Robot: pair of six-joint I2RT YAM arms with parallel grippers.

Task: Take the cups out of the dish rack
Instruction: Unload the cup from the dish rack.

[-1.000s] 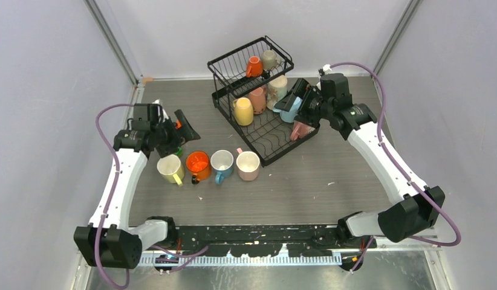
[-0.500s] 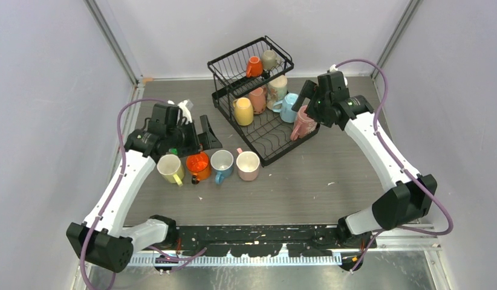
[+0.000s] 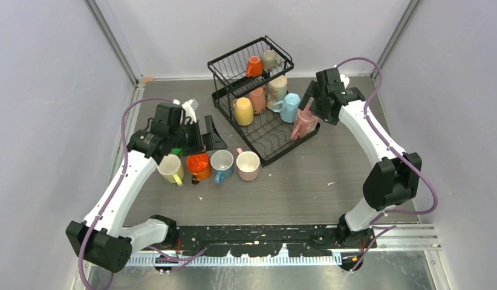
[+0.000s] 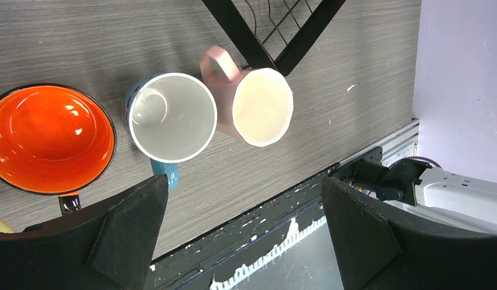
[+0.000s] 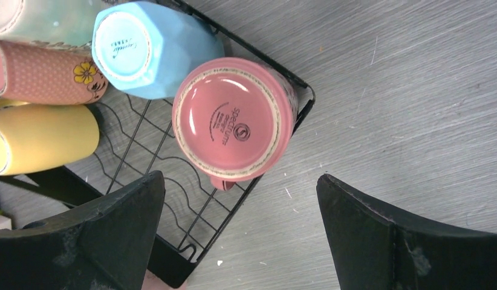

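The black wire dish rack (image 3: 265,136) stands at the back centre. Its upper basket holds an orange cup (image 3: 253,66) and a beige cup (image 3: 269,59). In its lower tray sit a yellow cup (image 5: 40,139), a dotted salmon cup (image 5: 40,72), a light blue cup (image 5: 146,48) and an upturned pink cup (image 5: 234,118). A yellow cup (image 3: 170,168), an orange cup (image 4: 49,139), a blue cup (image 4: 170,118) and a pink cup (image 4: 261,106) stand in a row on the table. My left gripper (image 3: 208,134) hovers open above that row. My right gripper (image 3: 311,101) hangs open over the upturned pink cup, holding nothing.
Grey walls and metal frame posts close in both sides and the back. The black front rail (image 3: 264,232) carries both arm bases. A small green and orange item (image 3: 176,151) lies by the yellow cup. Bare table (image 3: 331,169) stretches right of the rack.
My left arm has swung right, over the row of cups, toward the rack. My right gripper has moved right and down over the lower tray, uncovering the pink cup.
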